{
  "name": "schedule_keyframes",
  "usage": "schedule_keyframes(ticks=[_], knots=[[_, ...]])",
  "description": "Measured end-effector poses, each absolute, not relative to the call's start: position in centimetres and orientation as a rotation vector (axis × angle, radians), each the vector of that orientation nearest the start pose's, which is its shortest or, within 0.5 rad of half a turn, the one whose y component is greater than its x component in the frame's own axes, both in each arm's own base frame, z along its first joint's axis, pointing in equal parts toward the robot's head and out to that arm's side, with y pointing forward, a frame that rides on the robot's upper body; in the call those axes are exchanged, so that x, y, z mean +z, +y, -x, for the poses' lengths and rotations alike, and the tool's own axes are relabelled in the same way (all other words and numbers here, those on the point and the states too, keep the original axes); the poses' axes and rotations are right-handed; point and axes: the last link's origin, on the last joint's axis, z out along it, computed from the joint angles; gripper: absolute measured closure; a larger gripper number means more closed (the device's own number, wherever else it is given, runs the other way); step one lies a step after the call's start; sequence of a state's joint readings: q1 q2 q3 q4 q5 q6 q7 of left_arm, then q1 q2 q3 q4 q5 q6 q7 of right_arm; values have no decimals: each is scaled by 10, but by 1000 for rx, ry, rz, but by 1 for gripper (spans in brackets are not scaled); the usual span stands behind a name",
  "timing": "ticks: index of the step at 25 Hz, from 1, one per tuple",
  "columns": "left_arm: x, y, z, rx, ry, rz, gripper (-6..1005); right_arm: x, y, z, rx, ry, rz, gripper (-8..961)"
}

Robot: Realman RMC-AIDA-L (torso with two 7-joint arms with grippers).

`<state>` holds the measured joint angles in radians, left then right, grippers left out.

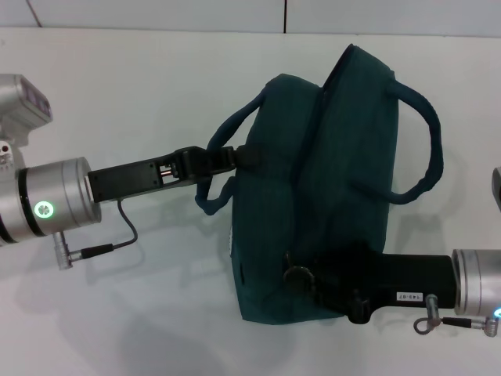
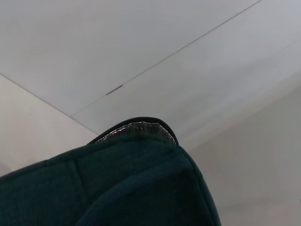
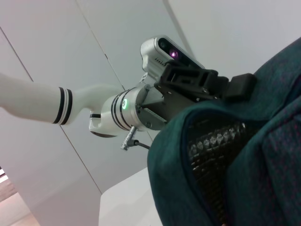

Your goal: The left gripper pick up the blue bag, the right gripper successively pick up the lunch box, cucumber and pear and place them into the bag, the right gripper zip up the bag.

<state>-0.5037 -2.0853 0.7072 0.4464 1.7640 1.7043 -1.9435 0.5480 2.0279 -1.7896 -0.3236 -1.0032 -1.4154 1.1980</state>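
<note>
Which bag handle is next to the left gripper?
The handle on the robot's left side, beside the left gripper; the other handle loops out on the bag's right.

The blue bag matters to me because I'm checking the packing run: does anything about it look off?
The blue bag sits slumped between the left gripper at its edge and the right gripper at its front. A gap still shows silvery lining, so it isn't fully zipped.
</note>
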Motion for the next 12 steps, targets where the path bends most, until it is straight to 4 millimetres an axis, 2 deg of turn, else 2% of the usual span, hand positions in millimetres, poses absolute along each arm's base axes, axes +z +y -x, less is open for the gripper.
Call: schedule_keyframes(ticks=[3,8,12], knots=[[-17,300,246,-1285,-1642,2500,908,-94,276,-230,917,705,2978,842],[-17,299,246,-1286,-1643,2496,907,-96,276,-230,905,704,2983,749],[-17,299,246,-1289,-1643,2497,907,-97,276,-229,894,700,2982,752]])
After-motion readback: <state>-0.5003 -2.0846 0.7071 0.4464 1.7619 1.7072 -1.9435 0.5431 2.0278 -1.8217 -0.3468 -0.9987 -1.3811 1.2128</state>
